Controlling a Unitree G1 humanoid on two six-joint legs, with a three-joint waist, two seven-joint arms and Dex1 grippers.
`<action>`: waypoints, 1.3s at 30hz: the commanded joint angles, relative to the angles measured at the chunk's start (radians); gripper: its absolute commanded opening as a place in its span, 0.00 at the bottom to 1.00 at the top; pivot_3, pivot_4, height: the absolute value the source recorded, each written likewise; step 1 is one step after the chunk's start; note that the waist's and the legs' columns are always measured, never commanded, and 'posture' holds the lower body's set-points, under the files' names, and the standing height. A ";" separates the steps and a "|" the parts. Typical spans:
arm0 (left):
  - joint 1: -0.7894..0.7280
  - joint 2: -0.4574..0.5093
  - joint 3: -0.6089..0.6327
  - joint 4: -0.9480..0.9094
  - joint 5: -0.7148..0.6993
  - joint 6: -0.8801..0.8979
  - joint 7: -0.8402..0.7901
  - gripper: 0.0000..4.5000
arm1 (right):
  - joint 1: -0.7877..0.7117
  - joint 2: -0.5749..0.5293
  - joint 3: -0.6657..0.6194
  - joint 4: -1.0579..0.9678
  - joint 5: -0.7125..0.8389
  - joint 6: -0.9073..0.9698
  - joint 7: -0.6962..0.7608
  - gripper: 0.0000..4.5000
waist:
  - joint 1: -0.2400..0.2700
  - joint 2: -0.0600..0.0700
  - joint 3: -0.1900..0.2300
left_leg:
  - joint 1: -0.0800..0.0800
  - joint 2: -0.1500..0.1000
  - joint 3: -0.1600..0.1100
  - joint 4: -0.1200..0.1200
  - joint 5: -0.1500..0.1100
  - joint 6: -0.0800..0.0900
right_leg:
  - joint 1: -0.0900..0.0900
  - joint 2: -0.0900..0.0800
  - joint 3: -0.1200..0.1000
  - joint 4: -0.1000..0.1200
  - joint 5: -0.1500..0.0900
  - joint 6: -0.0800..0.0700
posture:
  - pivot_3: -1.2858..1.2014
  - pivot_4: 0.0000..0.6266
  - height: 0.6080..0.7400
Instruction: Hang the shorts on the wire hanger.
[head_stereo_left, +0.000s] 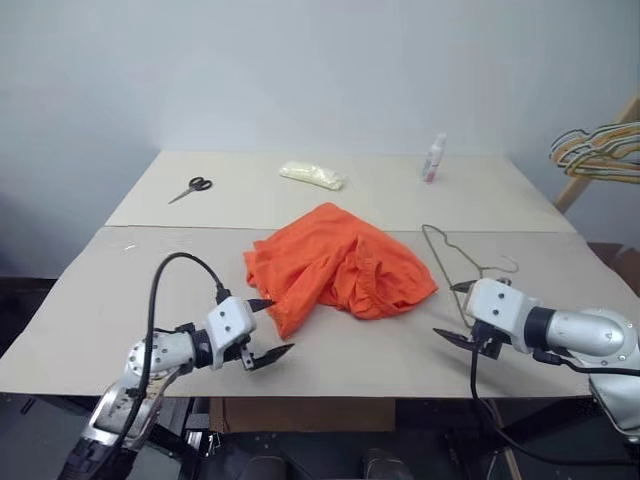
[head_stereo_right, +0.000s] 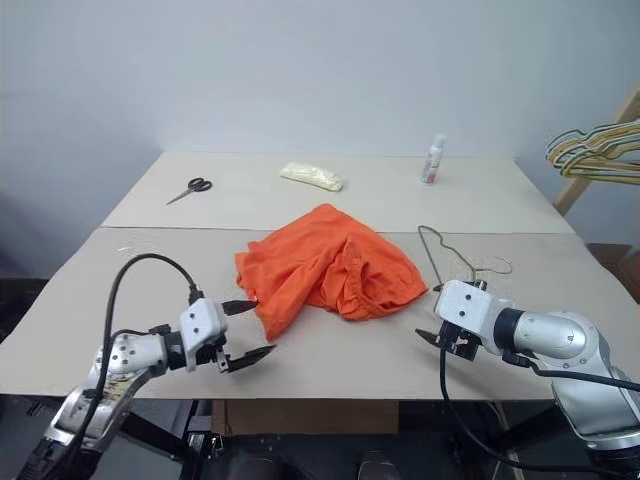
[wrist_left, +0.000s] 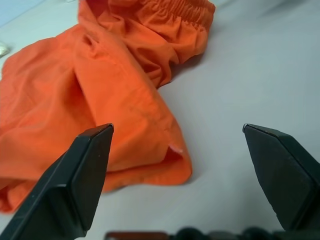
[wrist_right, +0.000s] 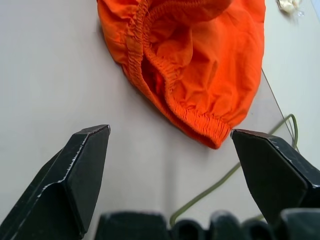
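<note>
Left pincer (head_stereo_left: 268, 328): black fingers spread wide, nothing held, hovering just beside the near-left hem of the bright orange fabric shorts (head_stereo_left: 335, 265). Right pincer (head_stereo_left: 455, 312): fingers likewise wide apart, empty, low over the beige worktop (head_stereo_left: 90, 310), near the shorts' gathered waistband. Shorts lie crumpled mid-worktop. Thin dull olive wire hanger (head_stereo_left: 447, 255) lies flat just right of the shorts, beside the right pincer. Far side: scissors (head_stereo_left: 190, 188), pale yellow packet (head_stereo_left: 312, 175), small bottle (head_stereo_left: 433, 158).

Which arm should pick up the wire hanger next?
Right, probably. The wire hanger lies on the table right beside the right end effector, which is open. The left end effector faces the shorts instead.
</note>
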 joint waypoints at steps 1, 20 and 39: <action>-0.037 -0.016 -0.024 -0.005 0.066 0.015 0.063 1.00 | -0.015 -0.001 -0.014 -0.039 0.006 0.010 -0.010 0.99 | 0.000 0.000 0.000 | 0.000 0.000 0.000 0.000 0.000 0.000 | 0.000 0.000 0.000 0.000 0.000 0.000 | 0.54 0.00 1.00; -0.067 -0.074 -0.063 0.064 0.156 0.028 0.129 0.00 | -0.062 0.017 -0.002 -0.039 0.006 0.019 -0.017 1.00 | 0.000 0.000 0.000 | 0.000 0.000 0.000 0.000 0.000 0.000 | 0.000 0.000 0.000 0.000 0.000 0.000 | 0.54 0.00 1.00; 0.037 0.132 0.183 -0.011 -0.055 -0.131 -0.083 0.00 | -0.692 0.331 0.328 0.078 0.157 0.705 -0.081 1.00 | -0.014 0.000 0.000 | -0.001 0.000 -0.008 -0.001 0.000 -0.001 | -0.003 -0.001 -0.003 0.001 0.001 -0.002 | 0.56 0.00 1.00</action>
